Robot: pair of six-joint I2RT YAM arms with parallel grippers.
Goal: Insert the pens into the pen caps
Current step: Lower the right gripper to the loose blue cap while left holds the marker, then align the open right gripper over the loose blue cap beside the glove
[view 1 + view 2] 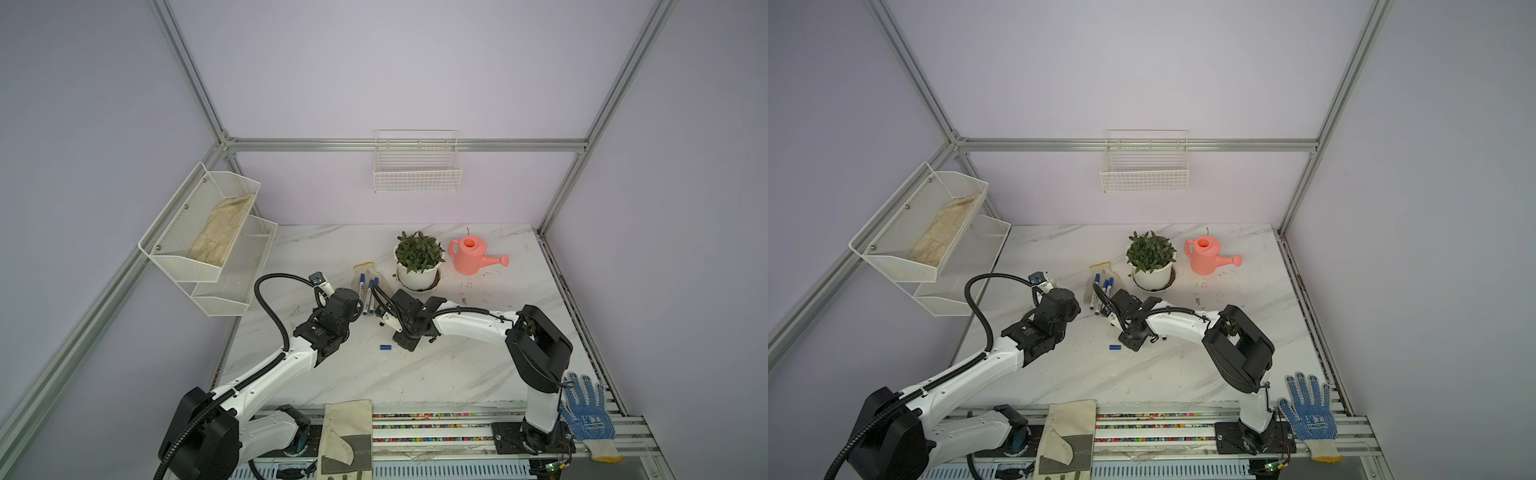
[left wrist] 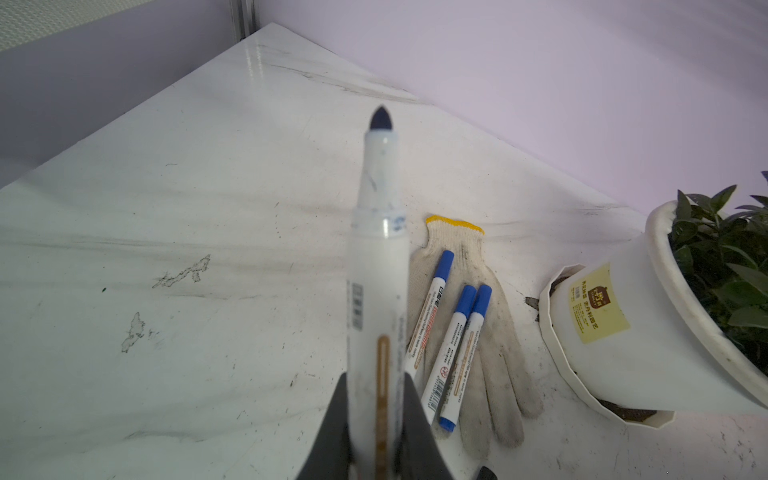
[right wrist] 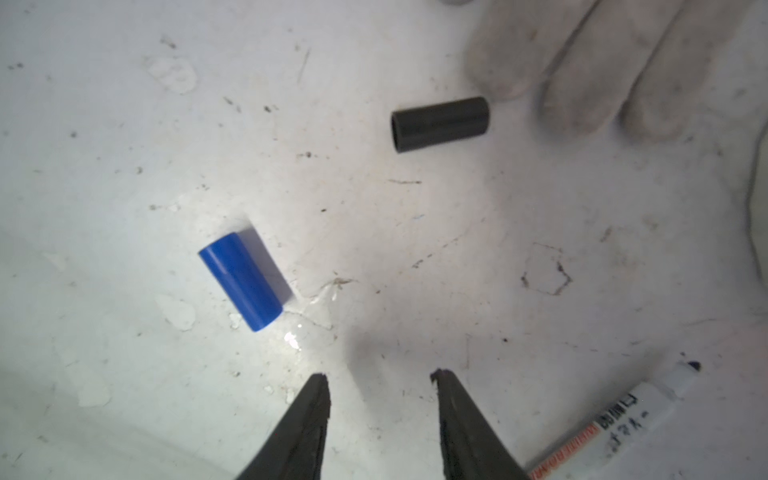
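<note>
My left gripper (image 2: 376, 382) is shut on an uncapped white pen (image 2: 376, 270), whose dark tip points up and away. Three pens (image 2: 453, 340) with blue caps on them lie on a knit glove (image 2: 494, 332), seen in both top views (image 1: 368, 291). My right gripper (image 3: 380, 374) hangs open just above the table with nothing between its fingers. A loose blue cap (image 3: 241, 280) lies ahead of it to one side, showing in both top views (image 1: 386, 347). A black cap (image 3: 439, 124) lies farther on, near the glove's fingertips. Another uncapped pen (image 3: 615, 424) lies beside the right fingers.
A potted plant (image 1: 417, 259) and a pink watering can (image 1: 471, 255) stand to the right of the glove. Mesh shelves (image 1: 208, 232) hang at the left and a wire basket (image 1: 417, 166) on the back wall. A blue-dotted glove (image 1: 586, 409) and a canvas glove (image 1: 347, 436) lie on the front rail.
</note>
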